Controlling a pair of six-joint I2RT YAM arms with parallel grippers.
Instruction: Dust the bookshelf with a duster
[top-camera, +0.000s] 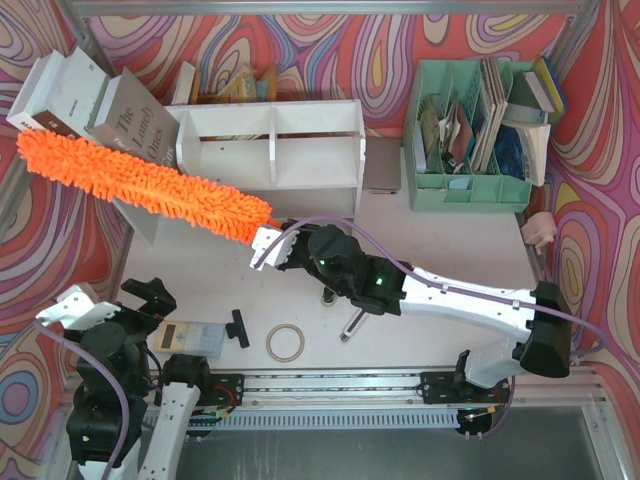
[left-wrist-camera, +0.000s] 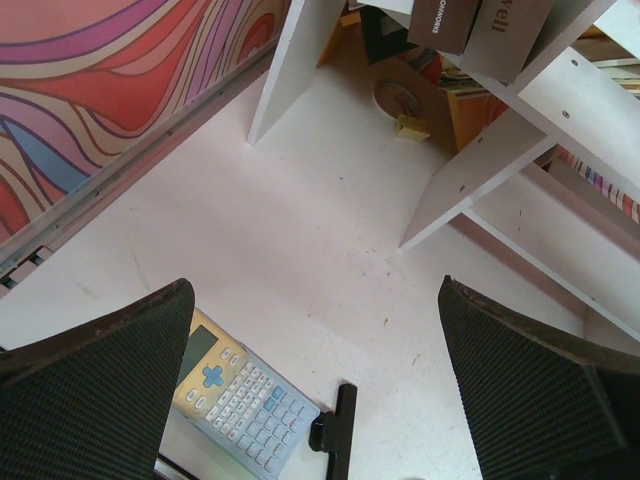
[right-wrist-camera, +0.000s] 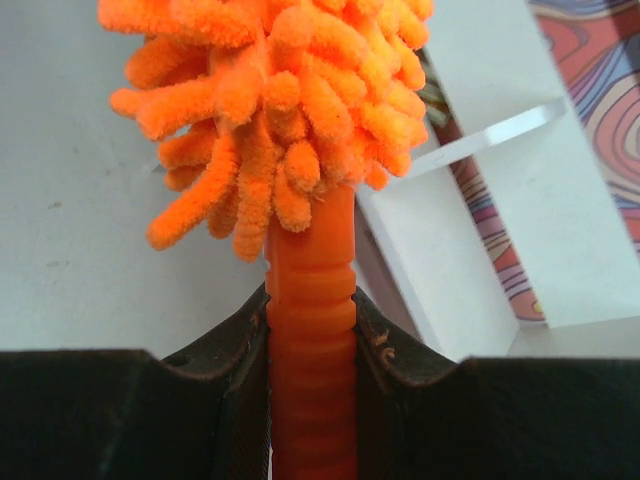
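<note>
The fluffy orange duster (top-camera: 140, 180) slants from the upper left down to my right gripper in front of the white bookshelf (top-camera: 300, 120), its head lying over the shelf's left part and the books there. My right gripper (top-camera: 268, 247) is shut on the ribbed orange handle (right-wrist-camera: 310, 330), the fingers (right-wrist-camera: 225, 345) pressed on both sides just below the fluffy head (right-wrist-camera: 280, 100). A white shelf board (right-wrist-camera: 470, 230) shows to the right of the head. My left gripper (left-wrist-camera: 312, 290) hangs open high over the table at the near left, nothing between its wide-set pads (left-wrist-camera: 540, 390).
A calculator (left-wrist-camera: 240, 400) and a black T-shaped tool (left-wrist-camera: 338, 435) lie under the left gripper. A tape ring (top-camera: 286, 342) and a small pen-like tool (top-camera: 352, 325) lie near the front edge. A mint green file organiser (top-camera: 470, 140) stands at the back right.
</note>
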